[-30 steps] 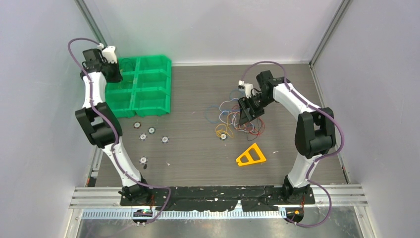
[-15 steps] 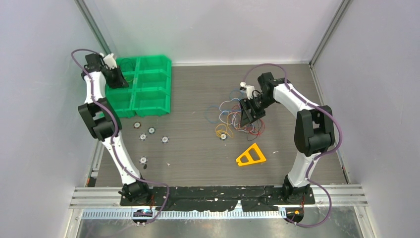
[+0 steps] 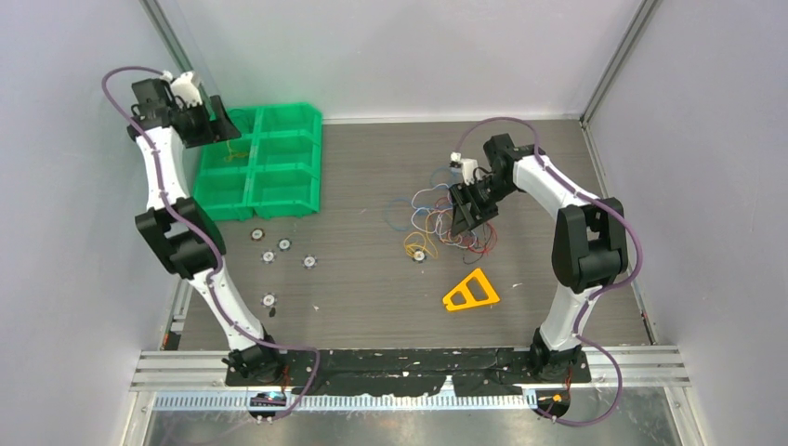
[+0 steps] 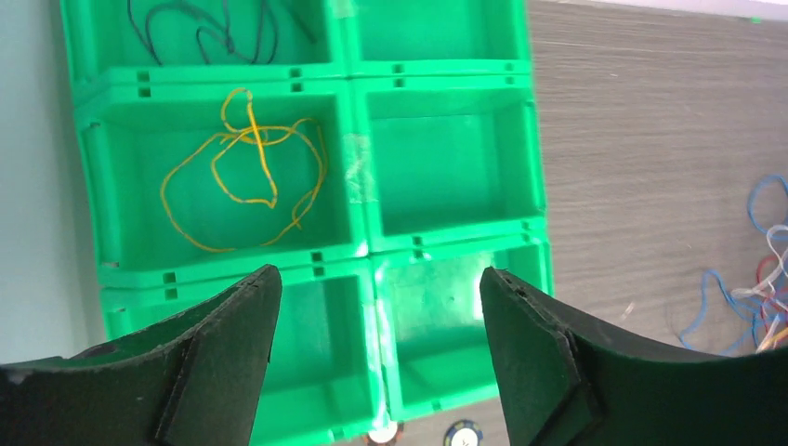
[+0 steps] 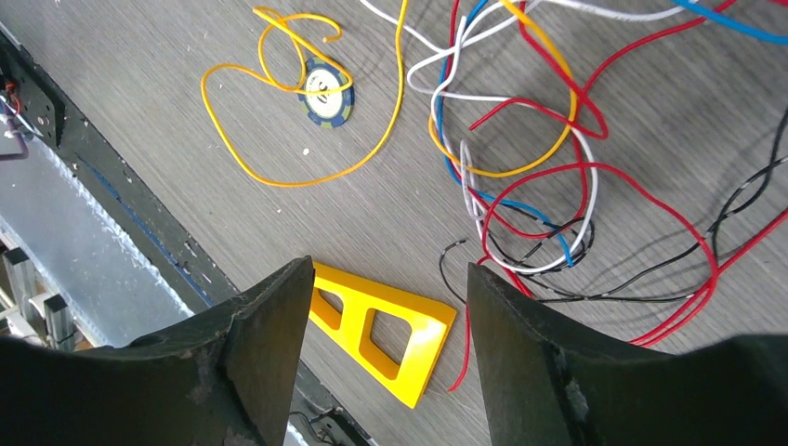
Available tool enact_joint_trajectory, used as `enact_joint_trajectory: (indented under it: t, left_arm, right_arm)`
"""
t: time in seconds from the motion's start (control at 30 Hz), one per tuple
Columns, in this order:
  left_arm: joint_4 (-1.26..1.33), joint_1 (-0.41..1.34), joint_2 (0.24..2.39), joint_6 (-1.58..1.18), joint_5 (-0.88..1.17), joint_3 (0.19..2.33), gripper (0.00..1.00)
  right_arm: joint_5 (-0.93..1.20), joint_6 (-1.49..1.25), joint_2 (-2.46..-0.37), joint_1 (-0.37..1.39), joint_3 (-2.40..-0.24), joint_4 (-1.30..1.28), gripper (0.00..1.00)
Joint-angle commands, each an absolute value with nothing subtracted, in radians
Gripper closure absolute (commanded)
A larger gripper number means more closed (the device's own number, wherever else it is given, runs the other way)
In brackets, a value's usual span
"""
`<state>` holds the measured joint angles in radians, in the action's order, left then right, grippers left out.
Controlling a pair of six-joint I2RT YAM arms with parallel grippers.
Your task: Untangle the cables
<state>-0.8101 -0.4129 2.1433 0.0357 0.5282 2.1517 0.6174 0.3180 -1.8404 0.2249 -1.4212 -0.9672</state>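
Observation:
The cables lie in a loose tangle [image 3: 437, 218] of red, white, blue, black and orange wires at mid-table. My right gripper [image 3: 462, 223] hangs over its right part, open and holding nothing [image 5: 390, 307]. Under it I see the tangle [image 5: 520, 158] and a separate yellow cable [image 5: 307, 130] looped round a chip [image 5: 326, 91]. My left gripper [image 3: 216, 130] hovers high over the green bins [image 3: 269, 163], open and empty [image 4: 376, 307]. An orange-yellow cable [image 4: 243, 167] lies in the middle left bin. A dark cable [image 4: 209, 32] lies in the bin behind it.
A yellow triangular plate [image 3: 471, 292] lies in front of the tangle, also below my right jaws [image 5: 386, 334]. Several small chips [image 3: 283, 246] are scattered in front of the green bins [image 4: 446, 88]. The other bins that I can see hold nothing.
My left gripper has opened and the left arm has risen a little, still over the bins. The right arm has hardly moved.

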Motion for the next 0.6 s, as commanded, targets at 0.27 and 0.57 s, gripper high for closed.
enact_joint_trajectory:
  t: [0.27, 0.57]
  left_arm:
    - [-0.801, 0.044, 1.675, 0.205, 0.678, 1.556, 0.26]
    - [-0.578, 0.398, 1.743, 0.085, 0.773, 1.357, 0.26]
  right_arm:
    - [0.548, 0.315, -1.825, 0.222, -1.475, -0.960, 0.33]
    - [0.514, 0.313, -1.788, 0.218, -1.400, -0.959, 0.34]
